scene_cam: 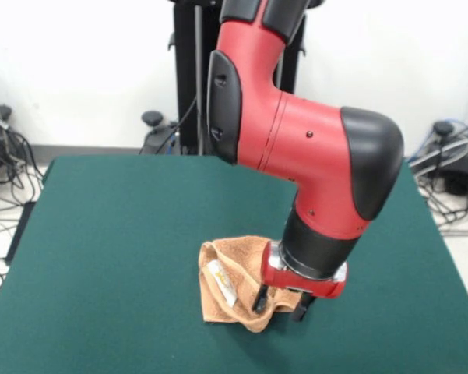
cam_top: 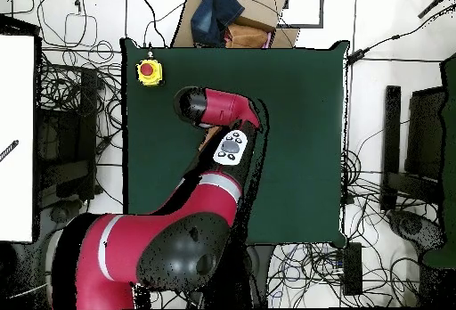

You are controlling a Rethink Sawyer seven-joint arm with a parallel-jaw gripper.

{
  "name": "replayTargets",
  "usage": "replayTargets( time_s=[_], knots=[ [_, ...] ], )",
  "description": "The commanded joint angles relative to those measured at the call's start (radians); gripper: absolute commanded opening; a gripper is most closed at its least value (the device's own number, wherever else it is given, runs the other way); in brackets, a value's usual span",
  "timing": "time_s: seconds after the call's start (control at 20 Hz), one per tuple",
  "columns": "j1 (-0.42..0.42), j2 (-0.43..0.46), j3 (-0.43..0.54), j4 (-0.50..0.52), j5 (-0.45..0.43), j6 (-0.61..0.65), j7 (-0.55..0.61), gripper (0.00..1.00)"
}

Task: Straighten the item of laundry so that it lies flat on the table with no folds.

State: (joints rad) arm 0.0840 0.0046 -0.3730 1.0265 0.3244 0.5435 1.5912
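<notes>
The light orange-tan towel (scene_cam: 234, 276) lies crumpled in a small heap on the dark green table (scene_cam: 117, 234), near the front middle. Its white label (scene_cam: 222, 282) shows on one fold, turned up. My gripper (scene_cam: 280, 305) points straight down at the heap's edge. Its two dark fingers stand apart: one fingertip (scene_cam: 260, 300) presses on the cloth and the other is just past the towel's edge. In the overhead view my arm (cam_top: 218, 110) covers both the towel and the gripper.
A red button on a yellow box (cam_top: 149, 71) sits at one table corner in the overhead view. A cardboard box with blue cloth (cam_top: 223, 12) stands beyond the table's far edge. Cables lie on the floor around the table.
</notes>
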Motion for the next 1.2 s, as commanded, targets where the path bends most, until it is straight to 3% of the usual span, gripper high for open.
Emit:
replayTargets(
  time_s=[0.05, 1.2],
  knots=[
    [0.008, 0.009, 0.049, 0.101, 0.013, -0.05, 0.274, 1.0],
    [-0.052, 0.067, 0.101, 0.07, 0.019, -0.064, 0.232, 1.0]
  ],
)
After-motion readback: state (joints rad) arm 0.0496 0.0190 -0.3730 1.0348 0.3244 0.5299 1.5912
